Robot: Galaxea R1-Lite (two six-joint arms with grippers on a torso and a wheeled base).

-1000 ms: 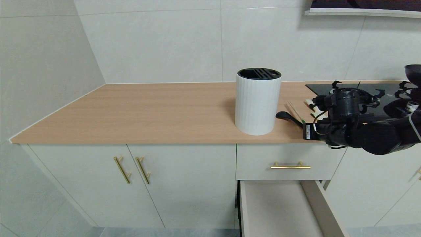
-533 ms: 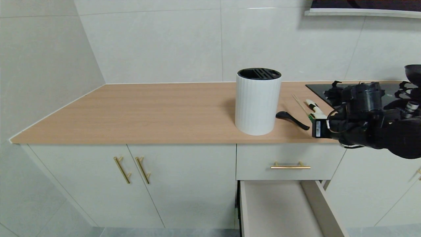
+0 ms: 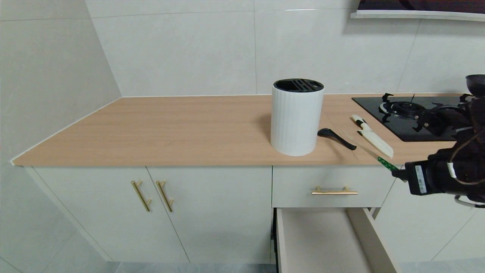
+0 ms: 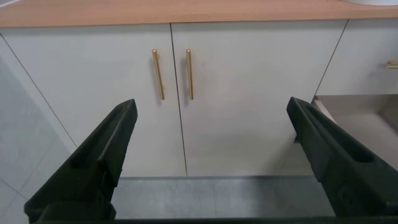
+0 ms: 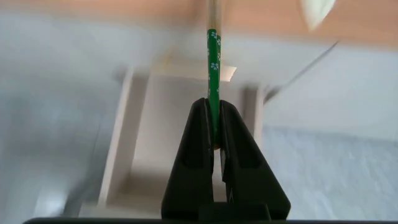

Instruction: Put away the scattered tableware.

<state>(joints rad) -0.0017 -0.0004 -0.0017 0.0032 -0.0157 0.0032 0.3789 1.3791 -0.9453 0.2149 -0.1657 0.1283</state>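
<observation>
right gripper (image 3: 398,174) clamped on a green-tipped chopstick (image 3: 386,163); knife (image 3: 373,137) just beyond it on the bench (image 3: 170,129); open drawer (image 3: 318,239) below; left gripper (image 4: 211,109) wide open

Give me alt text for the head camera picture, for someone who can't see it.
The right tool grips a green-tipped chopstick just off the front edge of a wooden counter, with an open drawer below. On the counter a white utensil holder stands, with a black spoon and a knife lying to its right.
</observation>
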